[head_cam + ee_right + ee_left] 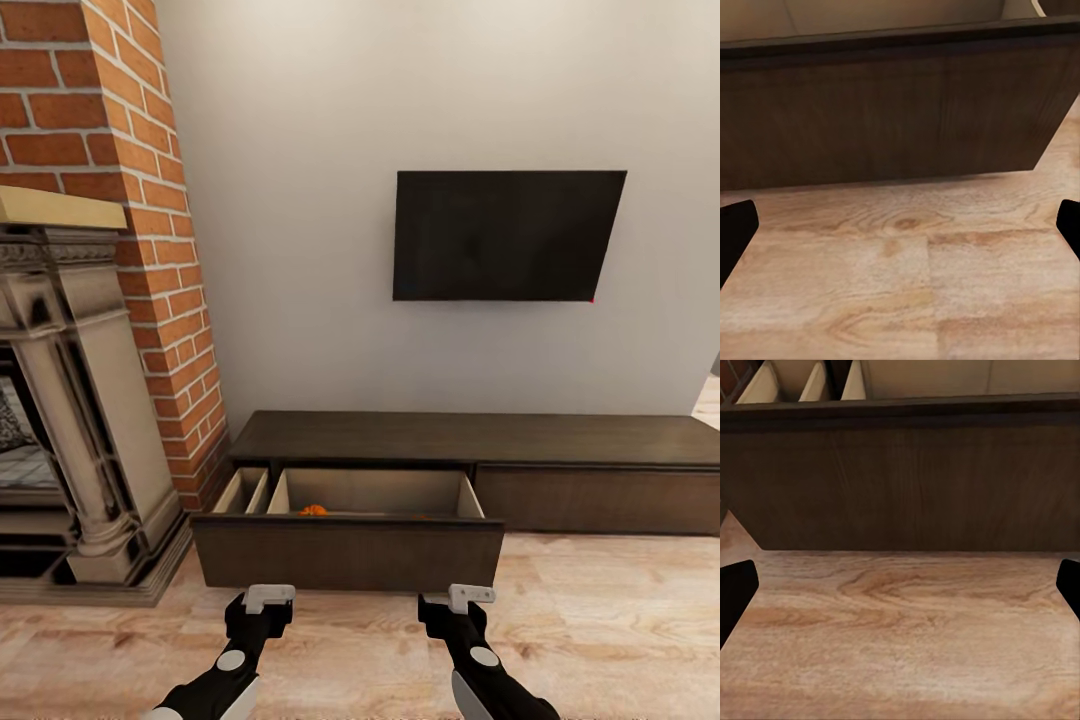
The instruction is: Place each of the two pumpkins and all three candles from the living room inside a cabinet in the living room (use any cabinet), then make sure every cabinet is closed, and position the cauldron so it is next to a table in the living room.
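Note:
The long dark-brown cabinet (560, 440) stands against the wall with its left drawer (350, 555) pulled out over the floor. The top of an orange pumpkin (313, 510) peeks above the drawer front, inside the pale interior. Just in front of the drawer hover my left gripper (268, 598) and right gripper (471, 597), both low over the floor. In the left wrist view the dark fingers (735, 592) sit wide apart with nothing between them, facing the drawer front (900, 480). The right wrist view has the same wide gap between its fingers (735, 229), facing the drawer front (892, 112). Candles, cauldron and table are out of view.
A beige stone fireplace (80, 400) with a red brick chimney (130, 150) stands at the left, close to the drawer's left end. A black TV (505, 235) hangs on the wall above the cabinet. Light wood floor (600, 620) spreads to the right.

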